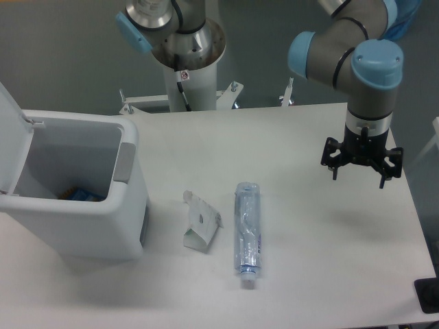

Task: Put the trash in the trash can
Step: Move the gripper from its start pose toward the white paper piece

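Trash, two items: a crushed clear plastic bottle with bluish print (pixel 247 236) and a folded white cardboard scrap (pixel 199 223) lie on the white table (pixel 309 274), left of and below the black two-finger gripper (pixel 362 173), which hangs spread wide, empty. The large white rectangular plastic trash can (pixel 103 205) stands far left, lid raised.

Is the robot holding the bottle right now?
No. The bottle lies flat on the table, and the gripper hangs in the air off to the side with nothing in it.
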{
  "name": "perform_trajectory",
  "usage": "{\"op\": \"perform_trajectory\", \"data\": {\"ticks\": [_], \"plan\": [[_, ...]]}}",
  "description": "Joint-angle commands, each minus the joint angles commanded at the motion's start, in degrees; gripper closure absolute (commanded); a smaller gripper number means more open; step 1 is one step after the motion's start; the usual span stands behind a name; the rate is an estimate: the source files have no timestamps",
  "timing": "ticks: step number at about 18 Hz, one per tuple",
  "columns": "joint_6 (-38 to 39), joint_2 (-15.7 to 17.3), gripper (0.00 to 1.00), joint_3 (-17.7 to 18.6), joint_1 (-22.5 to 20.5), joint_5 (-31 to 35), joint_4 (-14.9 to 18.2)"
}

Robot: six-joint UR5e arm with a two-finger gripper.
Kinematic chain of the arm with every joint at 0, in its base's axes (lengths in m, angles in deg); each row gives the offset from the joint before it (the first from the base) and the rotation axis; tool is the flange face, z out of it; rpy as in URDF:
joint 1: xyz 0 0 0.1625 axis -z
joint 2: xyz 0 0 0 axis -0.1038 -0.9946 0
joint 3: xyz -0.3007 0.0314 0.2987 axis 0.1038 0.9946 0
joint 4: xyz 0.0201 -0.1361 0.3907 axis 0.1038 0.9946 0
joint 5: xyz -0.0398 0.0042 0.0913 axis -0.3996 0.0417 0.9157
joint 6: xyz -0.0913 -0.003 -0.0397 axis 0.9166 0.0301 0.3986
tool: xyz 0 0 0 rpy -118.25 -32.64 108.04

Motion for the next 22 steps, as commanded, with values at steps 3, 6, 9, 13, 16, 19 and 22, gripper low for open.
{"op": "perform_trajectory", "data": {"ticks": [3, 6, 9, 13, 16, 19, 22], "plan": [[1.8, 0.0, 0.0, 0.0, 1.1, 1.8, 0.0], [2.7, -0.1, 0.0, 0.0, 1.7, 1.7, -0.3], [2.8, -0.4, 0.0, 0.6, 1.8, 1.3, -1.1], [3.9, -0.6, 0.0, 1.8, 1.6, 1.1, -1.8], [4.0, -1.8, 0.0, 1.7, 1.6, 1.2, -1.8], [3.9, -1.8, 0.0, 1.8, 1.7, 1.2, -1.8], [4.0, -3.0, 0.0, 1.6, 2.9, 1.2, -1.8]]}}
